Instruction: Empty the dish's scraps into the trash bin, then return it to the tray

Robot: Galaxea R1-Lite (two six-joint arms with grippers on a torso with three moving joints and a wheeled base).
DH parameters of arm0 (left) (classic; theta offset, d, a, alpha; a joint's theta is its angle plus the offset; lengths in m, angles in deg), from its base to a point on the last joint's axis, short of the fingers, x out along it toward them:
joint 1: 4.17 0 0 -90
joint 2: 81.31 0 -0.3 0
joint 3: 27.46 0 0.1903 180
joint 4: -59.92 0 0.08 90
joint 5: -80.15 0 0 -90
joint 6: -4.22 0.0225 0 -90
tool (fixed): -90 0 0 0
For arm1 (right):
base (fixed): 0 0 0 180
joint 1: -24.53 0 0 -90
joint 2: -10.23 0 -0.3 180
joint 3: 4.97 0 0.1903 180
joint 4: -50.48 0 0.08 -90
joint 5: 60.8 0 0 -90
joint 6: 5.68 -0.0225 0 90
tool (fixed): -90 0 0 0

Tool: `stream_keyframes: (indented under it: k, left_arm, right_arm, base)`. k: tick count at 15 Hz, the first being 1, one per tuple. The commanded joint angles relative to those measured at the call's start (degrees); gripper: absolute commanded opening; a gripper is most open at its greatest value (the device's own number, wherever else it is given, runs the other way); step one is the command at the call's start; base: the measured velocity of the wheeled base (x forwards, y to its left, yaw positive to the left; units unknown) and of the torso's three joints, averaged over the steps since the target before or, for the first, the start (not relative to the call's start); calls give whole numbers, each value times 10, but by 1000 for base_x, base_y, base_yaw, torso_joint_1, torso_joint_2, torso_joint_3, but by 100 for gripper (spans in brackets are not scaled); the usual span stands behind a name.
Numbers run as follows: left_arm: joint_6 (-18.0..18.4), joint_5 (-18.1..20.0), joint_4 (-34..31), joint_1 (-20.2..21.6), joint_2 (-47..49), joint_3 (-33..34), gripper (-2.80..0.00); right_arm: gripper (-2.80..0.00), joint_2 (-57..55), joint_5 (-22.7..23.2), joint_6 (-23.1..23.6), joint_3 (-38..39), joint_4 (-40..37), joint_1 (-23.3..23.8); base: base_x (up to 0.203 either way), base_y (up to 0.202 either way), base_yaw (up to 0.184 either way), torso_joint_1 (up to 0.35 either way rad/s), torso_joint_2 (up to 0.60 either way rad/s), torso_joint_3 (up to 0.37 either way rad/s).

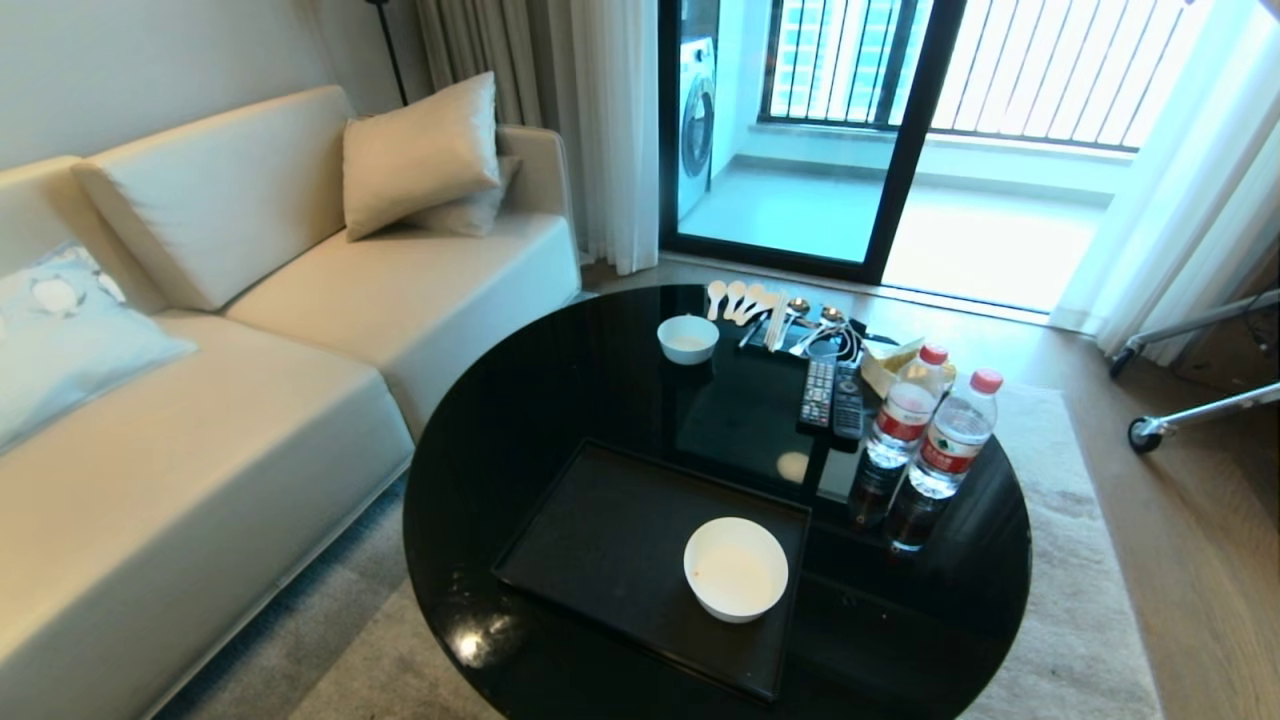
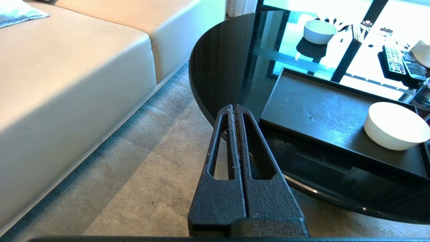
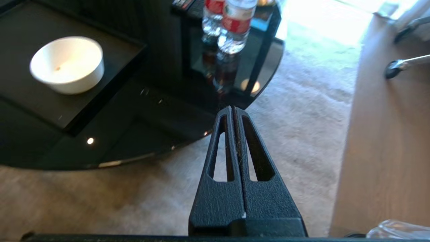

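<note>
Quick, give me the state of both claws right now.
Left claw: closed, holding nothing, off the round table's edge above the carpet.
Right claw: closed, holding nothing, off the table's edge; the white bowl sits free on the black tray.

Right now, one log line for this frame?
bowl: empty, on tray | left gripper: shut, off table edge | right gripper: shut, holds nothing | bin: partly in view
</note>
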Motion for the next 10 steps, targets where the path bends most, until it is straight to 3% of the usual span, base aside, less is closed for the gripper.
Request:
stream_keyframes:
  k: [1, 4, 10]
  left_arm:
    - [-1, 0, 0, 0, 0, 0, -280]
    - [-1, 0, 0, 0, 0, 0, -280]
    - [-1, 0, 0, 0, 0, 0, -280]
  right_arm:
    - [-280, 55, 28, 0, 0, -41, 4]
    - [-280, 88, 65, 10, 0, -109, 58]
    - [-280, 193, 65, 6, 0, -107, 48]
  base:
    - [0, 0, 0, 0, 0, 0]
    - [0, 0, 0, 0, 0, 0]
    - [0, 0, 0, 0, 0, 0]
